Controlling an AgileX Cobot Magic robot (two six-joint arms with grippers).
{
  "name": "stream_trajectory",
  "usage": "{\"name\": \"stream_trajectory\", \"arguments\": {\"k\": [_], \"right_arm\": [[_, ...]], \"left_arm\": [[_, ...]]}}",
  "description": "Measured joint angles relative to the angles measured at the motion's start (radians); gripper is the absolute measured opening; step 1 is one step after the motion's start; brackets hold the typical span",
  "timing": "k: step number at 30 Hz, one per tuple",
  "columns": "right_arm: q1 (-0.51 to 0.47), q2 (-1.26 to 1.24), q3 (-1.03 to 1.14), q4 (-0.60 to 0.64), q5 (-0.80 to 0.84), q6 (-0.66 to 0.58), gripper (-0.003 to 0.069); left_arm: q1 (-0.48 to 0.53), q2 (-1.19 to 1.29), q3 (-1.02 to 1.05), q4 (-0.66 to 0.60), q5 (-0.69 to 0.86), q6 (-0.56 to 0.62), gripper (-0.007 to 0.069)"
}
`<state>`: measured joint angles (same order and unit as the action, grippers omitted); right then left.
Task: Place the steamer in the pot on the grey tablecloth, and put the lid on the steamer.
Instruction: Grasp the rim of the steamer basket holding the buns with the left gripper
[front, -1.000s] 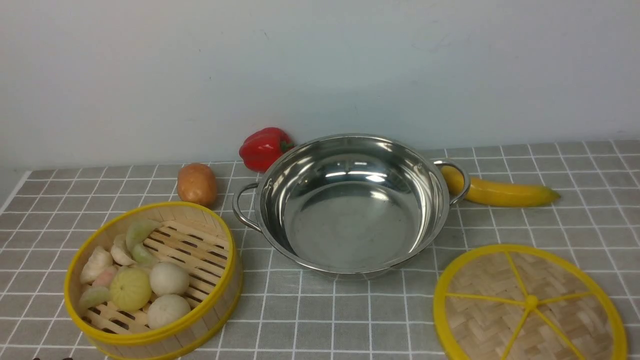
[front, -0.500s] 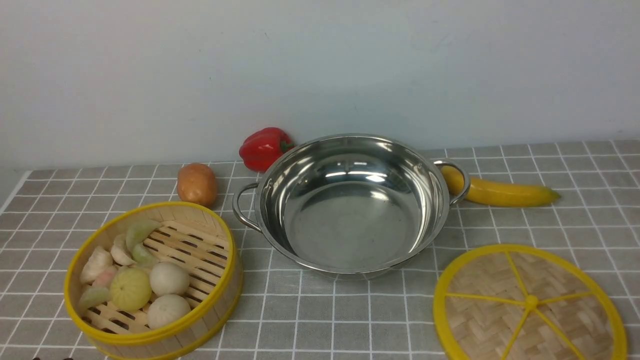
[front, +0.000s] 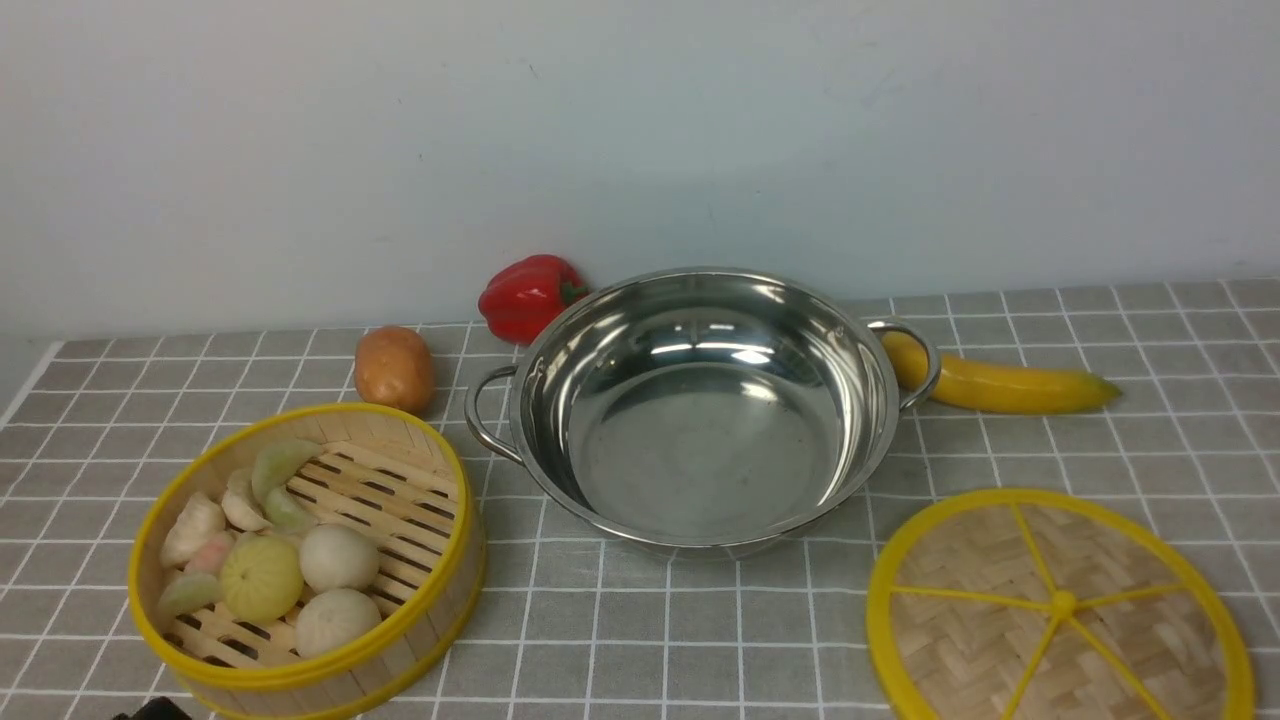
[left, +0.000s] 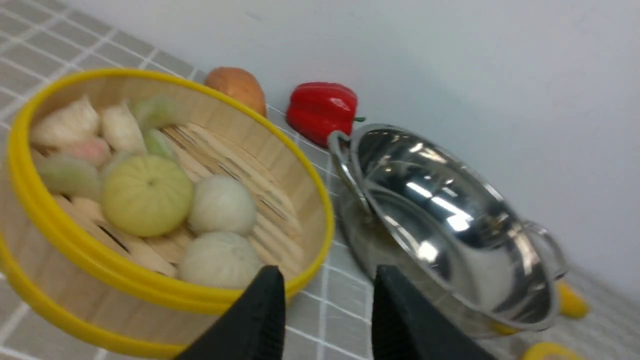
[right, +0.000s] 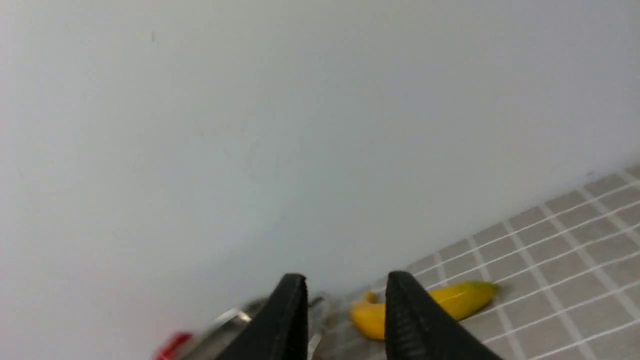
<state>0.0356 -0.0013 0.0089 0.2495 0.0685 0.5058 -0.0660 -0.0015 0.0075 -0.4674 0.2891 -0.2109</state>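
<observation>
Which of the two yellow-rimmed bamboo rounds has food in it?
The steamer, the deep slatted basket left of the pot, holds buns and dumplings. The lid, right of the pot, is a flat woven disc with nothing on it.

Front camera looks forward and down across the grey tablecloth to the wall. Left wrist camera, close beside the steamer, shares the pot with it. Right wrist camera faces mostly wall.

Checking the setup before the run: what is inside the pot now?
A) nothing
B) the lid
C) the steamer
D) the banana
A: the pot shows only its bare shiny floor; the steamer stands on the grey tablecloth to its left, the lid lies to its right.
</observation>
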Motion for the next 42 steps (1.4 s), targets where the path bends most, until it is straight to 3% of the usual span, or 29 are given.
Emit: {"name": "stream_trajectory", "arguments": {"k": [6,13,17,20,22,24,25,26,28,29,30,33,34,37,42], "right_arm": [[0.000,0.000,0.000,0.194,-0.027,0.102,0.0240],[0.000,0.000,0.000,0.220,-0.075,0.116,0.0240],[0.000,0.000,0.000,0.220,-0.233,0.130,0.0240],[0.000,0.000,-0.027,0.184,-0.439,0.126,0.0240],[0.000,0.018,-0.095,0.120,-0.552,0.101,0.0240],[0.000,0.041,-0.148,0.083,-0.565,0.087,0.0240],[0.000,0.084,-0.226,0.007,-0.529,0.077,0.0240],[0.000,0.091,-0.237,-0.014,-0.508,0.076,0.0240],[0.000,0.194,-0.377,-0.158,-0.289,0.089,0.0240],[0.000,0.202,-0.386,-0.178,-0.245,0.093,0.0240],[0.000,0.284,-0.469,-0.249,-0.044,0.107,0.0240],[0.000,0.386,-0.541,-0.312,0.219,0.105,0.0240],[0.000,0.434,-0.573,-0.336,0.333,0.092,0.0240],[0.000,0.505,-0.604,-0.355,0.486,0.074,0.0240],[0.000,0.597,-0.616,-0.332,0.652,0.003,0.0240]], "left_arm": [[0.000,0.000,0.000,-0.057,-0.053,-0.016,0.0243],[0.000,0.000,0.000,-0.057,-0.259,-0.018,0.0243],[0.000,0.000,0.000,-0.054,-0.419,-0.035,0.0243],[0.000,0.000,-0.006,-0.013,-0.647,-0.027,0.0243],[0.000,0.000,-0.043,0.049,-0.789,0.024,0.0243],[0.000,0.008,-0.085,0.090,-0.837,0.076,0.0243],[0.000,0.032,-0.157,0.117,-0.833,0.140,0.0243],[0.000,0.041,-0.177,0.121,-0.811,0.160,0.0243],[0.000,0.138,-0.311,0.120,-0.588,0.307,0.0243],[0.000,0.147,-0.321,0.120,-0.565,0.319,0.0243],[0.002,0.237,-0.400,0.113,-0.347,0.411,0.0243],[0.016,0.388,-0.485,0.117,-0.060,0.483,0.0243],[0.033,0.473,-0.521,0.142,0.064,0.491,0.0243],[0.088,0.624,-0.582,0.208,0.232,0.443,0.0243],[0.204,0.823,-0.667,0.340,0.406,0.314,0.0243]]}}
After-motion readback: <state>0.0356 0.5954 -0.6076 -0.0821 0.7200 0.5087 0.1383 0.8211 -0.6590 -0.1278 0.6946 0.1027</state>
